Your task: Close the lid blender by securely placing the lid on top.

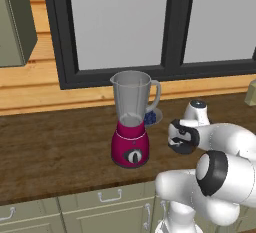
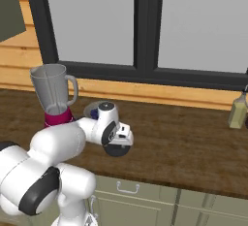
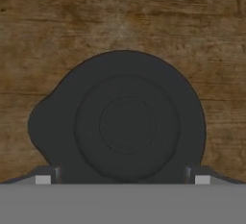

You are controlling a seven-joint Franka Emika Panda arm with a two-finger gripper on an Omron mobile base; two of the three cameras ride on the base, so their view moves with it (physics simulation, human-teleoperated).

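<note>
lid (image 3: 127, 122): black round disc with raised centre, flat on the wooden bench (image 3: 120, 11), right of the blender and nearer the front edge; a rim of it shows under the hand in the right base view
lid tab: small bulge on one side of the rim in the hand view, likely the spout cover
gripper (image 3: 122, 177): directly above the lid, pointing down, jaws spread wide, one tip showing at each side of the disc; nothing pinched
contact: tips look close to the rim, cannot tell if touching
blender (image 1: 131, 122): magenta base, dark dial facing front, clear grey jar upright, mouth open, no lid on it; left of the arm in both base views
bowl of berries (image 1: 151, 117): just behind the blender on its right, apart from the lid
bottle (image 2: 237, 109): far right on the bench, well apart
step: reach/pre-grasp on the lid, not yet lifted
progress: early, the jar is uncovered
next move needs: lower a little more, close jaws on the lid's rim, lift clear, carry left and up above the jar mouth, line up the tab with the spout, set down flat
risk: thin flat disc, jaws may slip off its edge
</note>
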